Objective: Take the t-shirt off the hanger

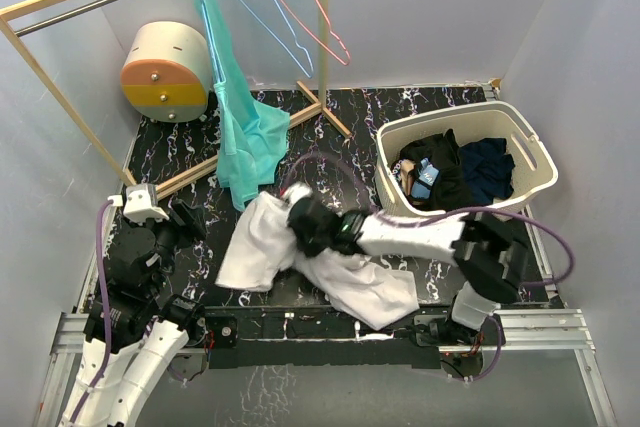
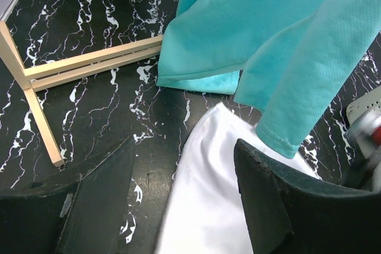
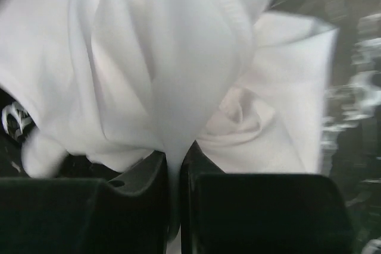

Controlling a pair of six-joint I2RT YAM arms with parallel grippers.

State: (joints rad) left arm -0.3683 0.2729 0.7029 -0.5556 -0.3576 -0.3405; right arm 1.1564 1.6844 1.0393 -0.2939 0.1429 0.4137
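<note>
Right tool pinching white shirt, marbled table

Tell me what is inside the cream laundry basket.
Inside the laundry basket lie a black garment, a navy garment and a small light-blue piece. The pile covers the basket's bottom, so anything underneath cannot be seen.

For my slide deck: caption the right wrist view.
Right gripper, jaws shut on a fold of white fabric garment.

My fingers are black, the cloth white, the t-shirt teal, the table black with white veining.
</note>
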